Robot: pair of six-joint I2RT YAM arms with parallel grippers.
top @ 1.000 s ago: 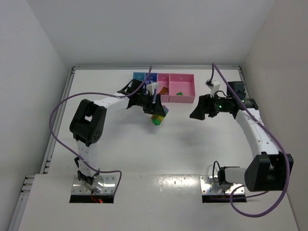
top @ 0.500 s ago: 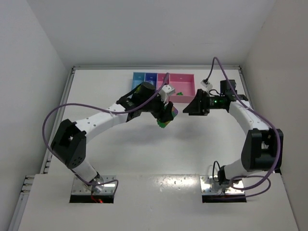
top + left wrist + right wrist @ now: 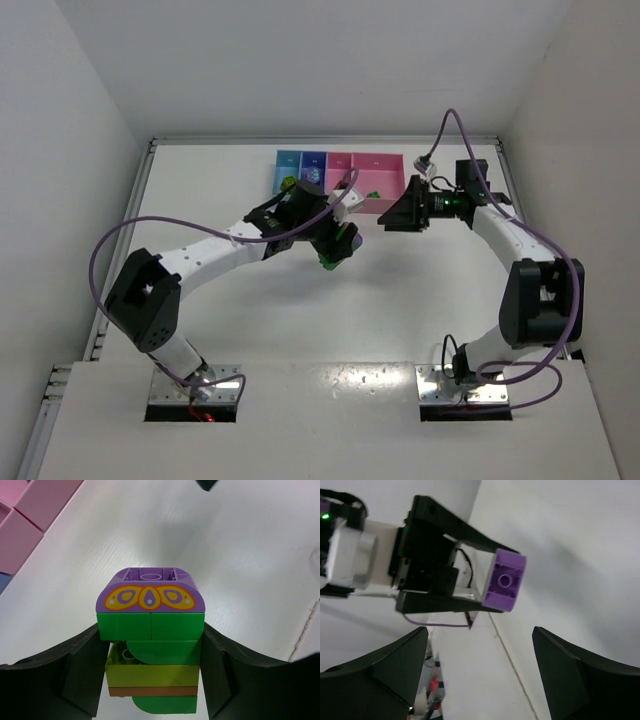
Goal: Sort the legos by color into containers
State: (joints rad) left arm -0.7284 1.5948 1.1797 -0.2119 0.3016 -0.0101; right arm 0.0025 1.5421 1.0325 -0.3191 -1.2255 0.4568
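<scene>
Both arms have closed in toward the middle of the overhead view over the last second. The left arm has unfolded from a tight bend at the left of the frame into a long reach. Its left claw (image 3: 338,246) now sits centre frame, just below the row of bins (image 3: 384,158). The right claw (image 3: 385,222) has climbed up and leftward and now points at the left one from just beside it, though the 2 are not touching.

To me this looks like a setup for pulling the stack apart. 1 claw holds it while the other lines up on the top piece, so no brick from this stack has been sorted yet.

The left claw is clenched on the clump of bricks (image 3: 150,655), which hangs above the desk (image 3: 250,310) with 1 black finger (image 3: 80,672) pressed against each flank. The right claw stands released, with nothing between its fingers (image 3: 385,665).

From the free end back into the claw, the stack runs as follows:
- 1 purple brick (image 3: 150,587) with a curved face and an orange and yellow butterfly-like print
- 2 green bricks side by side
- 1 rounded green piece
- 1 yellow-green brick
- 1 thin orange-brown band
- more green deepest in the claw

The right wrist view shows only the purple end with its single stud.
</scene>
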